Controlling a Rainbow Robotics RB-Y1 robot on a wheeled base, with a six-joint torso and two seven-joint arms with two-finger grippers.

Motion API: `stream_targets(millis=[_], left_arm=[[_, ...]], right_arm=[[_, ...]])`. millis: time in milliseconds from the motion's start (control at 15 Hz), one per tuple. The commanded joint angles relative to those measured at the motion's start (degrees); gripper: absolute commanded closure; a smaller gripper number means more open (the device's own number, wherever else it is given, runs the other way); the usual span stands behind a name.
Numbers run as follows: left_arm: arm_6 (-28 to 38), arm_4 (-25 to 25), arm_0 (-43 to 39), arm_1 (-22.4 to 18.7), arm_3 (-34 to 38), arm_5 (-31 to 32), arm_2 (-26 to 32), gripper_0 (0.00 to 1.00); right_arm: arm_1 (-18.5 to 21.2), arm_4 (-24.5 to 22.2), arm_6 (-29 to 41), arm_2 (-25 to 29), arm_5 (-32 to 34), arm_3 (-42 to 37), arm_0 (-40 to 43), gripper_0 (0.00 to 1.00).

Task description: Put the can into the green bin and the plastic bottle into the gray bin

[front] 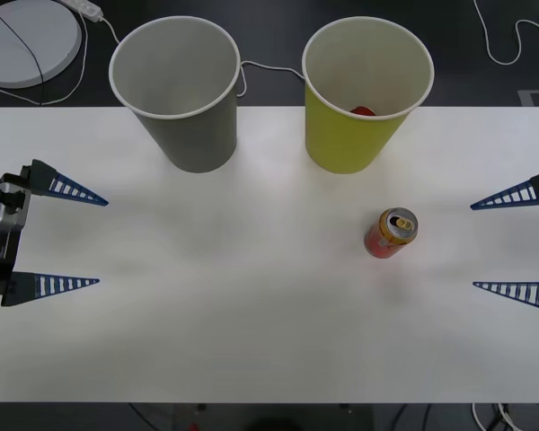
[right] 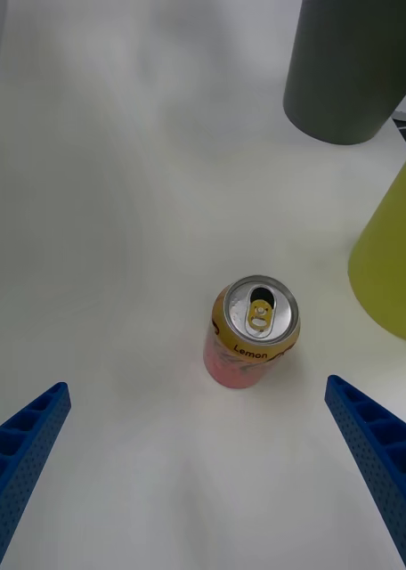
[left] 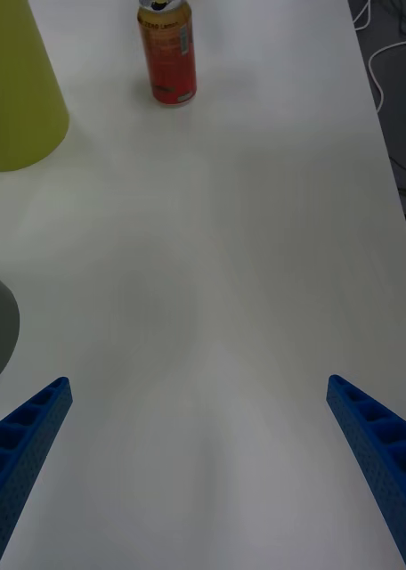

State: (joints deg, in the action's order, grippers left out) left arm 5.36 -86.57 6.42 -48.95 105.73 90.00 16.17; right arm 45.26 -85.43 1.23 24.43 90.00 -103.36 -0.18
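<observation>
The front camera looks steeply down on the whole desk (front: pixel 251 341). Each wrist camera looks low across it from opposite ends (the right one closer), sharing the can (right: pixel 251 332).

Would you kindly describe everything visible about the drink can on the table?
The can is a small orange-red metal drink can with a yellow band reading "Lemon" and a shiny silver top whose gold pull-tab sits by an open mouth. It stands upright on the white table, in front of the green bin, touching nothing else, closer to the open right gripper.

White table (front: pixel 251 341), dark floor (front: pixel 269 45) behind, white cables (front: pixel 512 49), round white disc (front: pixel 22 40)
</observation>
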Motion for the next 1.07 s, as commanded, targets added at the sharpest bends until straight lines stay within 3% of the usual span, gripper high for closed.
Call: stream_targets(millis=[67,800,1067], left_arm=[[0.00,0.00,0.00,0.00,0.00,0.00,0.00,0.00],[0.00,0.00,0.00,0.00,0.00,0.00,0.00,0.00],[0.00,0.00,0.00,0.00,0.00,0.00,0.00,0.00]], right_arm=[[0.00,0.00,0.00,0.00,0.00,0.00,0.00,0.00],[0.53,5.71,-0.44,3.96,-1.67,0.62,7.12,0.00],[0.53,9.14,-1.67,3.69,-3.69,5.62,8.35,0.00]])
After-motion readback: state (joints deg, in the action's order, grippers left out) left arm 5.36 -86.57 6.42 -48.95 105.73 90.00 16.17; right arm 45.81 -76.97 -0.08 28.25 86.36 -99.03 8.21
